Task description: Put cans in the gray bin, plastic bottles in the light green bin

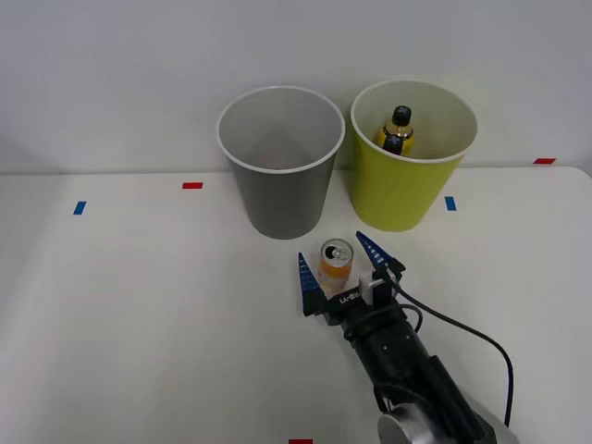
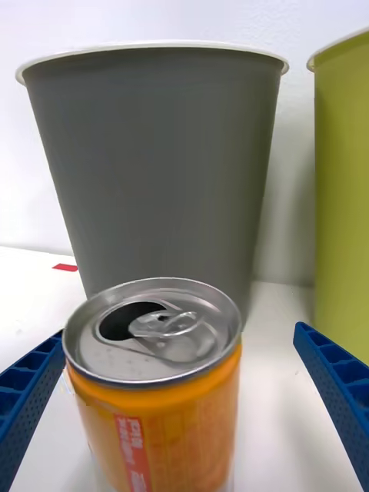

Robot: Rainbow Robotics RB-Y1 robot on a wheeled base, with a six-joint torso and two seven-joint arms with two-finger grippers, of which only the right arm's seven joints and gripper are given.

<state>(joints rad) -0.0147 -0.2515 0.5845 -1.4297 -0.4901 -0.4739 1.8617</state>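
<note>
Straddling the upright orange can (image 1: 337, 260), right gripper (image 1: 339, 262) jaws wide open, holding nothing; next: close, lift into gray bin (image 1: 277, 199).

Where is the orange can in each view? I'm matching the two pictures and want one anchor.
Front view: the orange can stands upright on the table, just in front of the gray bin, between the open blue fingers of the right claw.
Right wrist view: the can is in the foreground, silver top showing, a blue finger on each side.
Shared landmark: the gray bin right behind the can.
</note>
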